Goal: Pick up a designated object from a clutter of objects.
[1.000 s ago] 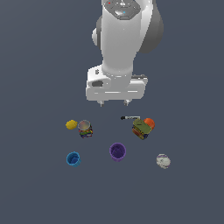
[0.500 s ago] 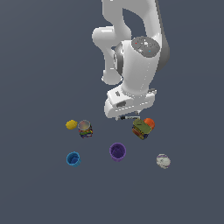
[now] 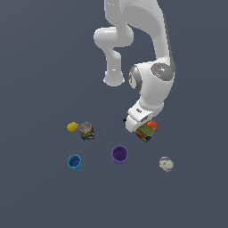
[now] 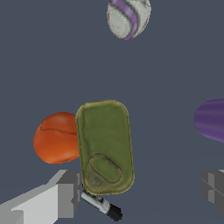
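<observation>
The designated object, a small box (image 4: pixel 105 146) showing its olive-yellow top face, lies just below my gripper (image 4: pixel 140 190). My gripper is open: one finger (image 4: pixel 65 192) stands beside the box's end and the other finger (image 4: pixel 213 186) is far off to the side. In the exterior view the hand (image 3: pixel 135 120) hovers right over the box (image 3: pixel 146 132) and partly hides it. An orange ball (image 4: pixel 57 138) touches the box's long side. The black-and-white marker (image 4: pixel 103 206) lies at the box's end.
More clutter lies around: a whitish ball (image 3: pixel 166 164), a purple cup (image 3: pixel 119 154), a blue cup (image 3: pixel 75 161), a striped can (image 3: pixel 86 131) and a yellow lemon (image 3: pixel 72 127). The wrist view also shows the whitish ball (image 4: pixel 128 17) and the purple cup (image 4: pixel 212 120).
The arm has swung toward the exterior view's right and come down, so the hand now sits over the box and orange ball instead of above the middle of the clutter.
</observation>
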You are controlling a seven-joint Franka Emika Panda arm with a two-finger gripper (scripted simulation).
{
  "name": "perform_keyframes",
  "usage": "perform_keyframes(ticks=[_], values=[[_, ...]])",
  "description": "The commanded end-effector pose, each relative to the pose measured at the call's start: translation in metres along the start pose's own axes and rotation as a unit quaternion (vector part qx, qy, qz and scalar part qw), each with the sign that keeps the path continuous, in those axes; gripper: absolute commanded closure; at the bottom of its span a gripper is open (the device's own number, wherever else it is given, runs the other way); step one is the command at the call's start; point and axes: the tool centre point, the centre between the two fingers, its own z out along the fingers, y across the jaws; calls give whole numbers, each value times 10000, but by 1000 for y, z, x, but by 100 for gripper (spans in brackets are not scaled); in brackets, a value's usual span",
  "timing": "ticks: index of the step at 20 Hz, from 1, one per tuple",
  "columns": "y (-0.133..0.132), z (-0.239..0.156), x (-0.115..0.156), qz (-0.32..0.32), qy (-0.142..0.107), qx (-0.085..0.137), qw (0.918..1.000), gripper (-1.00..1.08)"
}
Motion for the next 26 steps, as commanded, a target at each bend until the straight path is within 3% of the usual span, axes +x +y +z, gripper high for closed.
perform_keyframes(ticks=[1, 8, 26], values=[[-11, 11, 4, -236, 38, 17, 9997, -92], [-27, 26, 8, -530, 80, 45, 9986, -92], [-28, 75, 8, -534, 80, 46, 9985, -92]])
